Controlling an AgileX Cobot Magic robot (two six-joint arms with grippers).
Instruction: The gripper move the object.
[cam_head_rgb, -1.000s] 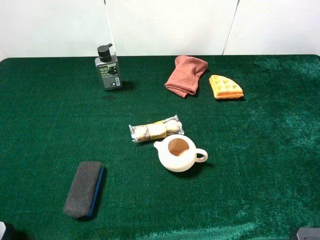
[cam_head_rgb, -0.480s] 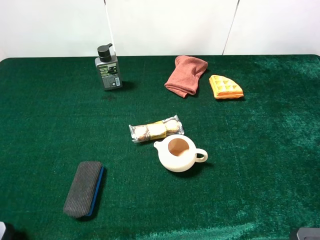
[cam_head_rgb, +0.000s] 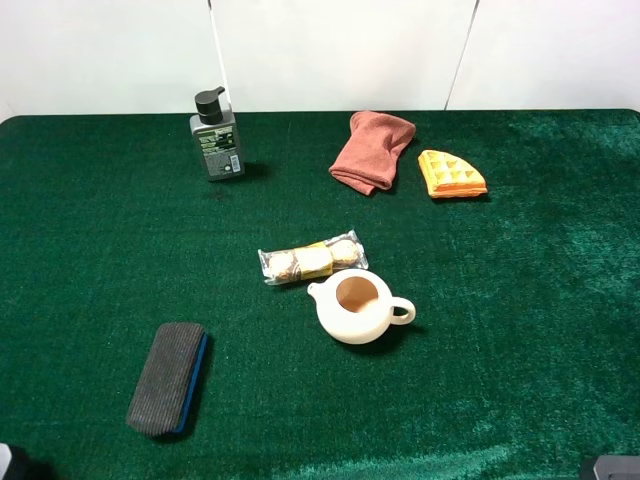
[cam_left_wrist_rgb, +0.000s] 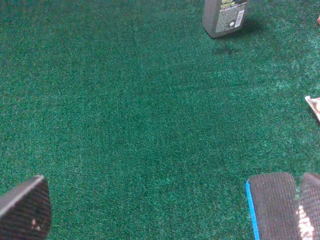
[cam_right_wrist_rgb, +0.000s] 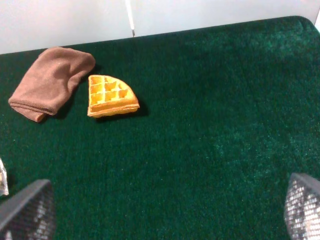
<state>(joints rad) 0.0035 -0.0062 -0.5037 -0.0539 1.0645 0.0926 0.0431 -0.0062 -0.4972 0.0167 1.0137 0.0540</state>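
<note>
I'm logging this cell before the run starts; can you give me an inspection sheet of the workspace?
Surface: green felt table, dry.
Job's things: cream teapot upright, lidless, untouched.
Clutter: snack packet just behind teapot; eraser; pump bottle; folded cloth; waffle piece.
Grippers: left gripper and right gripper jaws wide open, empty, at near edge.
Cables: nothing seen.
Surroundings: white wall.

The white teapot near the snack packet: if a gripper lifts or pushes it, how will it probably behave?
The teapot looks like glazed ceramic, so it is probably rigid, somewhat slippery and breakable. Its squat, wide body suggests it would slide on the green cloth rather than tip. It has no lid, so the open rim or the loop handle may offer a grip.
</note>
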